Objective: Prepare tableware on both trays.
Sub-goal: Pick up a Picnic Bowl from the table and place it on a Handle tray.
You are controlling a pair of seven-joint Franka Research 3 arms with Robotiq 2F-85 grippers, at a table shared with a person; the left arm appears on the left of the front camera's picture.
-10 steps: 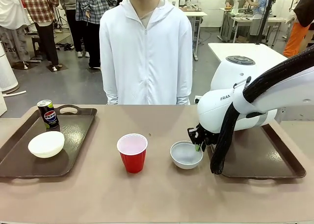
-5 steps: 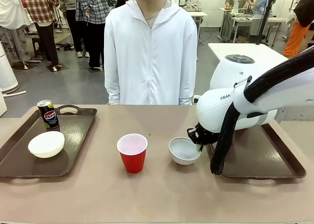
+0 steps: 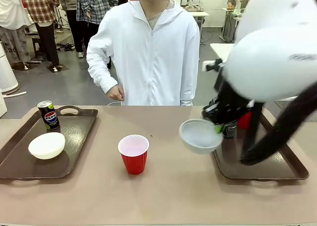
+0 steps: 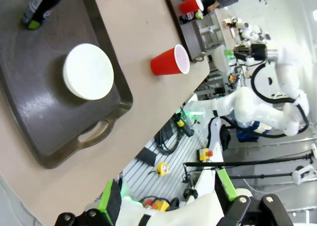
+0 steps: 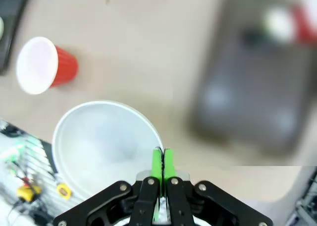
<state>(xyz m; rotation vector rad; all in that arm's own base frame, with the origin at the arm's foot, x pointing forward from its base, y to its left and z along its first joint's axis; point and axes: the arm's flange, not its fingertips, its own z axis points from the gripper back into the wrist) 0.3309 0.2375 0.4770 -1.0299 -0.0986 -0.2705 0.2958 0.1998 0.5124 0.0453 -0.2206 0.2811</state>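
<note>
My right gripper point(image 3: 218, 129) is shut on the rim of a small white bowl point(image 3: 200, 135) and holds it in the air just left of the right tray point(image 3: 277, 169). In the right wrist view the green pads point(image 5: 161, 162) pinch the bowl's point(image 5: 99, 146) edge. A red cup point(image 3: 244, 120) and a black can point(image 3: 229, 130) stand on that tray, partly hidden by my arm. Another red cup point(image 3: 133, 154) stands mid-table. The left tray point(image 3: 74, 137) holds a white bowl point(image 3: 46, 145) and a Pepsi can point(image 3: 48, 115). My left gripper point(image 4: 166, 196) hangs open high up beside the left tray point(image 4: 59, 137).
A person in a white hooded jacket stands at the far edge, one hand point(image 3: 116, 93) raised near the waist. The right tray's near half is bare. The tabletop between the red cup and the left tray is open.
My right gripper shut on the bowl's rim and lifted it off the table, up and to the right. The person raised one arm.
</note>
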